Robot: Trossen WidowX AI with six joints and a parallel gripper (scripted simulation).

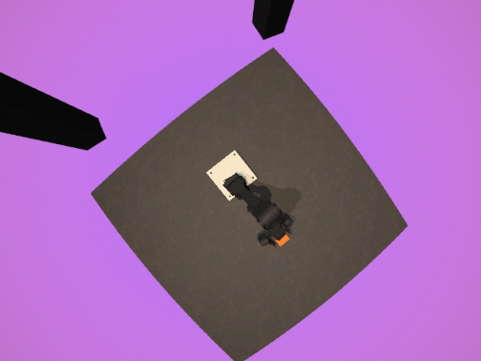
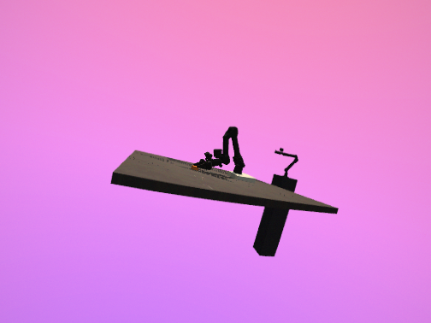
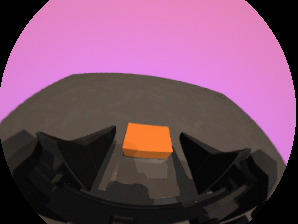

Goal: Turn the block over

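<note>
The orange block (image 1: 282,240) (image 2: 194,167) (image 3: 147,137) rests on the tabletop (image 1: 181,248) (image 2: 158,173) (image 3: 90,95), nearer its lower-right edge than its top corner in the top view. Around it the gripper (image 1: 278,236) (image 2: 197,166) (image 3: 149,132) stands wide, holding nothing.
</note>
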